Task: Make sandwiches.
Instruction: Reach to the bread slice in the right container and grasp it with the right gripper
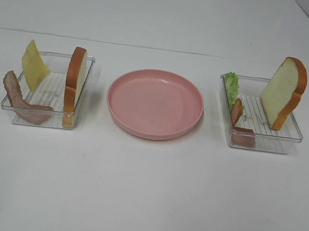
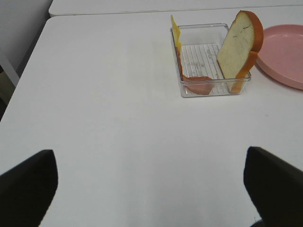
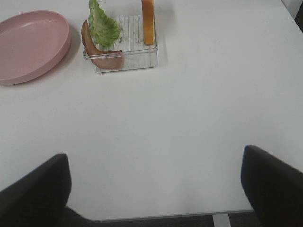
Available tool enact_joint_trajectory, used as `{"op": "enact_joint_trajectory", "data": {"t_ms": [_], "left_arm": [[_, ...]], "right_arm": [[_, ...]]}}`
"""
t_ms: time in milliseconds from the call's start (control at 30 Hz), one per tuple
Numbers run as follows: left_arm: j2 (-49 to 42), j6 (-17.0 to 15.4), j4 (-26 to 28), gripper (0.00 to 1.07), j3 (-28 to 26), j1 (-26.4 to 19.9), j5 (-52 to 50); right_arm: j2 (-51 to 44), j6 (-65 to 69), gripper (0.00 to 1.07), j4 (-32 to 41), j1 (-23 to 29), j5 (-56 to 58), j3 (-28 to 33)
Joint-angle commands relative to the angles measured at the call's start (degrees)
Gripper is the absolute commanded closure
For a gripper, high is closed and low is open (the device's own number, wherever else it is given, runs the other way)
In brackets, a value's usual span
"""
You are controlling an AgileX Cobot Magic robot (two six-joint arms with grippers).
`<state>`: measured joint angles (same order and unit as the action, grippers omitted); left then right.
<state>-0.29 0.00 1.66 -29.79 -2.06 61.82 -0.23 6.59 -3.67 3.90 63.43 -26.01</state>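
Left gripper [image 2: 150, 163]: fingers wide apart, nothing between them, hanging over bare table [image 2: 118, 118] short of the left tray [image 2: 213, 91]. Right gripper [image 3: 154, 156]: likewise spread and empty, well short of the right tray [image 3: 125, 64]. Neither arm shows in the high view, so both look drawn back at the near edge.

Step in hand: the very start. No layer lies on the plate [image 1: 155, 101] between the trays.

Left tray: bacon strip [image 1: 21, 101] draped over the outer wall, cheese slice [image 1: 34, 64] leaning behind it, bread slice [image 1: 75, 80] upright on the plate side. Right tray: second bacon strip [image 1: 238, 119] and lettuce [image 1: 231, 89] on the plate side, second bread slice [image 1: 284, 91] leaning at the outer side.

Next move, as I judge it: bread goes first as base. One gripper must reach forward, pinch across an upright slice's faces, lift it clear of the tray wall and lay it flat on the plate.
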Motion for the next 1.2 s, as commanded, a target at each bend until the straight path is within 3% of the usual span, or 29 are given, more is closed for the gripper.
{"op": "enact_joint_trajectory", "data": {"t_ms": [33,800,933,1000,1067,1100,1167,1200], "left_arm": [[-0.9,-0.4,-0.2,0.04,0.1,0.4,-0.2],[-1.2,-0.4,-0.2,0.04,0.1,0.4,-0.2],[-1.2,-0.4,-0.2,0.04,0.1,0.4,-0.2],[-1.2,-0.4,-0.2,0.04,0.1,0.4,-0.2],[-1.2,-0.4,-0.2,0.04,0.1,0.4,-0.2],[-1.2,-0.4,-0.2,0.04,0.1,0.4,-0.2],[-1.2,-0.4,-0.2,0.04,0.1,0.4,-0.2],[-1.2,-0.4,-0.2,0.04,0.1,0.4,-0.2]], "right_arm": [[-1.8,0.1,0.15,0.3,0.1,-0.3,0.1],[-0.6,-0.6,0.15,0.1,0.1,-1.2,-0.5],[5.6,-0.8,0.15,-0.1,0.1,-2.7,-2.5],[20.5,-0.7,0.15,-0.2,0.1,-4.8,-9.3],[25.3,-0.7,0.15,0.0,0.1,-4.9,-12.0],[35.1,-0.5,0.15,0.6,0.1,-4.9,-17.3],[38.8,-0.3,0.15,0.8,0.1,-4.9,-19.7],[47.8,-0.3,0.15,1.5,0.1,-4.7,-25.5]]}}
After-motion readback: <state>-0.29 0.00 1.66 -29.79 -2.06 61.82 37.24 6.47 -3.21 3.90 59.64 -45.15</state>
